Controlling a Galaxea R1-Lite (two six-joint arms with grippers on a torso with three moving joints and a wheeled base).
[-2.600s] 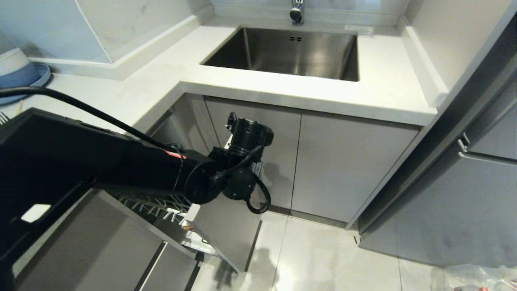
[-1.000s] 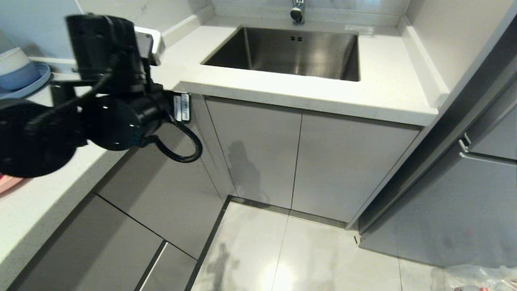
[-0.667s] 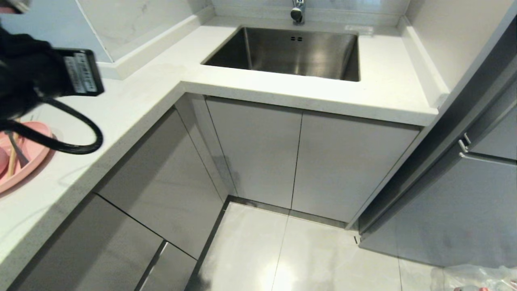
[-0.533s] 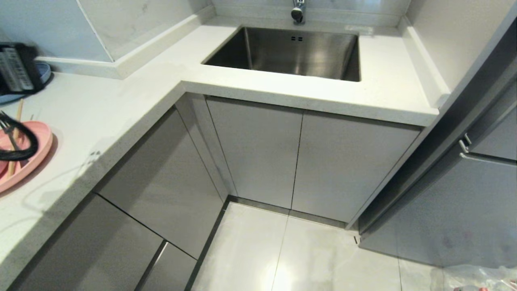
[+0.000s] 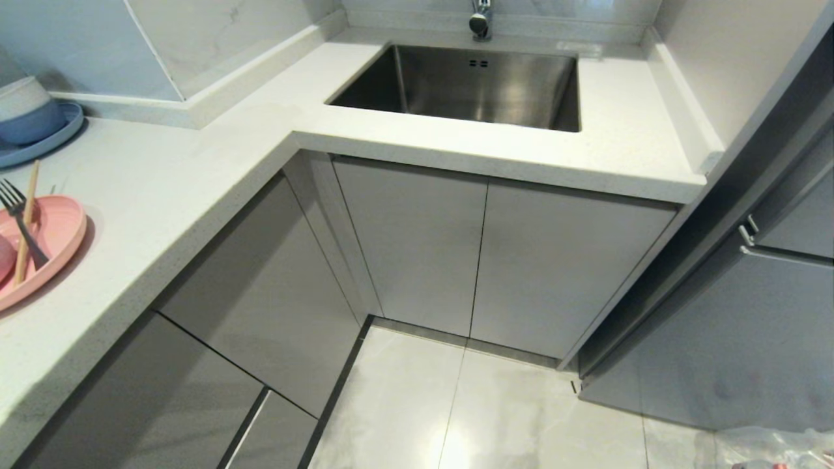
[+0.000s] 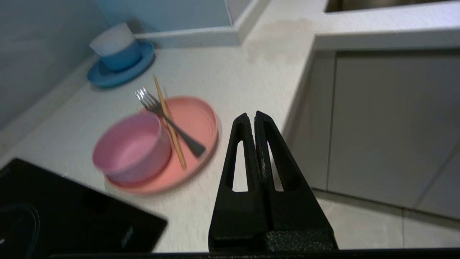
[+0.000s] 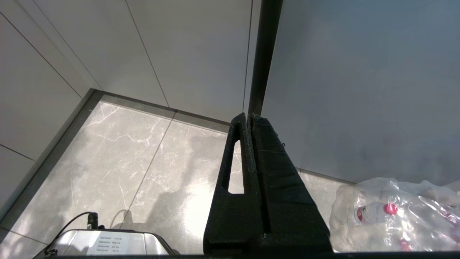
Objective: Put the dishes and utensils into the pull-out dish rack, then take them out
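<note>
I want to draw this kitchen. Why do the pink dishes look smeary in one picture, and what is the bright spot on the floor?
Left wrist view: the pink bowl and plate are smeared by motion blur, while the shut left gripper looks sharp. Head view: the same plate is crisp, and the bright spot is glare on the shiny floor tiles. Right wrist view: another glare patch on the floor.

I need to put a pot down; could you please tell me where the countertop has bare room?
Bare: the white countertop between the oval pink plate and the steel sink, and right of the sink. Crowded: the left end, with the blue plate.
</note>
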